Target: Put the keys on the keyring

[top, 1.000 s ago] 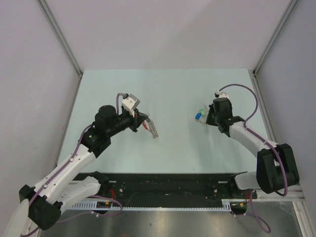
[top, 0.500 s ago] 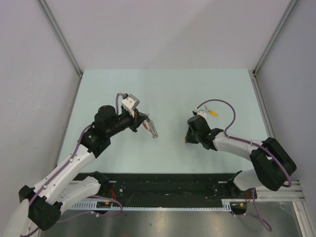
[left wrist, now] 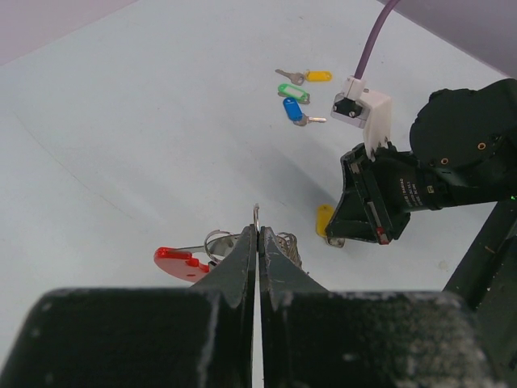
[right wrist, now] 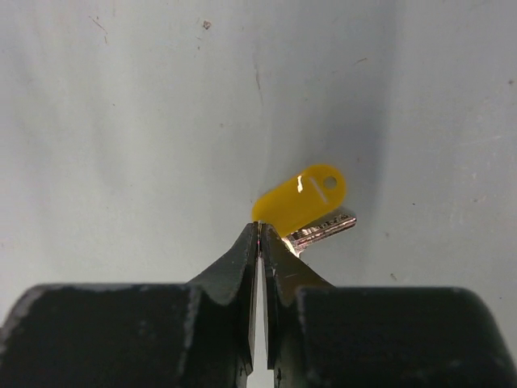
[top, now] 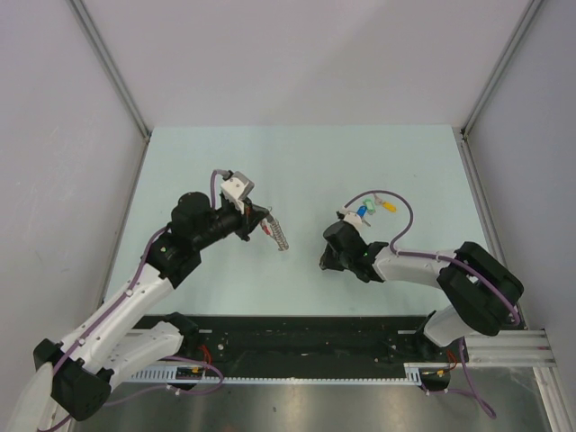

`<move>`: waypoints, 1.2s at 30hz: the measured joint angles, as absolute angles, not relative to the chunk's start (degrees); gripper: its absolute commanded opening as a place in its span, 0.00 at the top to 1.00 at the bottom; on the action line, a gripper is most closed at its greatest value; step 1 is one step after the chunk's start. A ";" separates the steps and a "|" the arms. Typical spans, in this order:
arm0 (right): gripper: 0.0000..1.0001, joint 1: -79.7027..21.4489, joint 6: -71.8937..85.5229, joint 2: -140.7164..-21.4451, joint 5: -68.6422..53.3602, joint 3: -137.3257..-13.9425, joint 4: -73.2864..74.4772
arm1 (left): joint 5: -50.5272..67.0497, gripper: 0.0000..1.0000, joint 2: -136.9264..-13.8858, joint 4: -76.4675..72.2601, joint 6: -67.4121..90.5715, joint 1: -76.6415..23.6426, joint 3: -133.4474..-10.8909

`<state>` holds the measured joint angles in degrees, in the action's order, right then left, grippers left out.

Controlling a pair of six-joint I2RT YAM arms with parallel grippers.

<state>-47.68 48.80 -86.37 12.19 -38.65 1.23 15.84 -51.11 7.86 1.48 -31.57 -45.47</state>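
My left gripper [top: 265, 222] [left wrist: 258, 231] is shut on the thin metal ring of the keyring. Its red tag [left wrist: 181, 263] and coiled grey chain [left wrist: 288, 247] hang below the fingertips; the chain [top: 281, 237] shows in the top view. My right gripper [top: 325, 259] [right wrist: 259, 230] is shut on the edge of a yellow-headed key [right wrist: 300, 198], held just above the table right of the keyring. That key also shows in the left wrist view [left wrist: 324, 220]. Three more keys lie at the far right: yellow [left wrist: 317, 76], green [left wrist: 293, 93], blue [left wrist: 291, 109].
The loose keys [top: 371, 208] lie under the right arm's purple cable [top: 396, 211]. Grey walls close in the pale table [top: 297, 162] on three sides. A black rail [top: 306, 337] runs along the near edge.
My right arm has swung from the key pile leftward and nearer, carrying a yellow key toward the keyring. My left arm and the keyring have stayed still.
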 measured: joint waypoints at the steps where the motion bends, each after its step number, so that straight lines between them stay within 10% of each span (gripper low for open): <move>1: 0.83 -47.68 48.53 -86.39 12.19 -38.65 1.06 | 15.84 1.00 -51.05 7.88 1.48 -31.57 -45.47; 8: 0.58 -47.35 43.99 -84.75 12.21 -38.68 2.44 | 15.84 0.99 -50.94 7.88 1.48 -31.57 -45.47; 36: 0.48 -45.60 32.29 -88.49 -3.60 -39.92 -0.86 | 15.81 1.00 -50.94 7.90 1.48 -31.55 -45.50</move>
